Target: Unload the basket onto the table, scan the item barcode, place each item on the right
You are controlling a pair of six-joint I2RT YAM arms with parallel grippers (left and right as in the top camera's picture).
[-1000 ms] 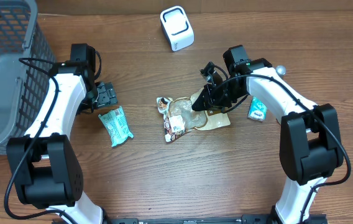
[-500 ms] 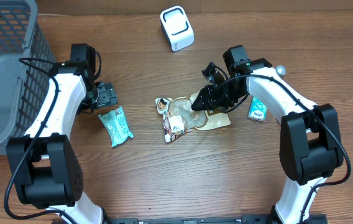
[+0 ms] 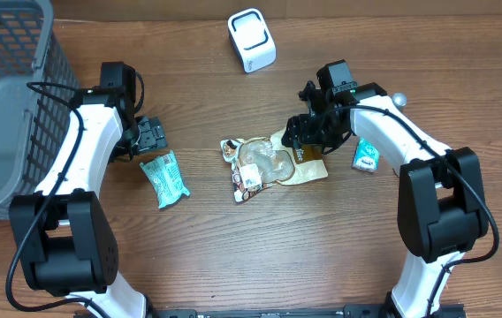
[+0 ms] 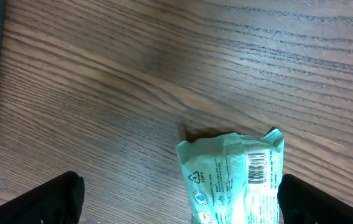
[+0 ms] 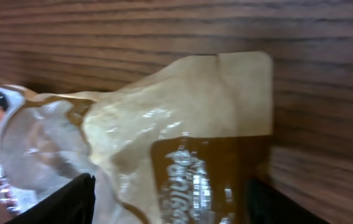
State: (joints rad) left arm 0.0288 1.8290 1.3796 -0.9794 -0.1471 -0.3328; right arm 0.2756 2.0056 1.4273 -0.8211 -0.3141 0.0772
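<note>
Zero scans done, apparently. Flat at centre, the brown snack pouch (image 3: 277, 163); to its left, a green packet (image 3: 164, 178); at the far edge, the white scanner (image 3: 251, 40), apart from both. Over the pouch, right gripper (image 3: 302, 140); beside the packet, left gripper (image 3: 151, 135); both agape, grasping nothing.

Brown wood-grain table (image 3: 233, 256) fills view; grey mesh basket (image 3: 3, 106) on table's far-left corner; even light.

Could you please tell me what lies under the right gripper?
A tan snack pouch lies on the wooden table; no barcode shows on this face, and its underside is covered.
</note>
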